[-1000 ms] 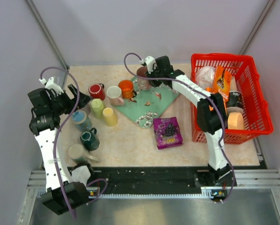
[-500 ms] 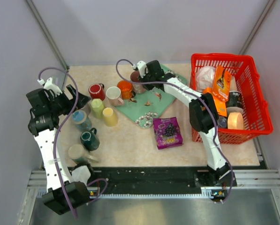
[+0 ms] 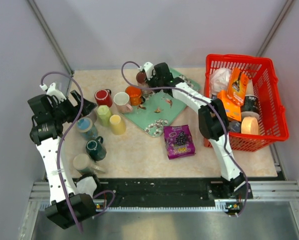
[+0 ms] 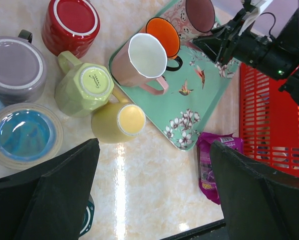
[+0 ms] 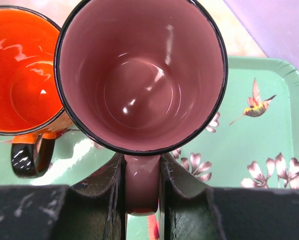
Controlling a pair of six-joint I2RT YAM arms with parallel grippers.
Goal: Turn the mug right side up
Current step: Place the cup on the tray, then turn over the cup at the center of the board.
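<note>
The mug (image 5: 141, 75) is maroon with a pink inside and a black rim. Its open mouth faces up at the right wrist camera. My right gripper (image 5: 141, 167) is shut on its handle (image 5: 141, 187), one finger on each side. In the top view the mug (image 3: 141, 77) is at the middle of the green floral tray's far left edge, with the right gripper (image 3: 155, 75) beside it. Whether it rests on the tray I cannot tell. My left gripper (image 4: 154, 145) hangs open and holds nothing, above the table's left side (image 3: 81, 102).
An orange mug (image 3: 134, 93) stands close beside the held mug. A pink mug (image 3: 122, 101), a red one (image 3: 103, 96) and several more crowd the left half. A purple packet (image 3: 179, 141) lies mid-table. A filled red basket (image 3: 274, 90) sits at the right.
My right gripper has carried the mug a little leftward along the tray's far left edge, closer to the orange mug. The left arm has barely moved.
</note>
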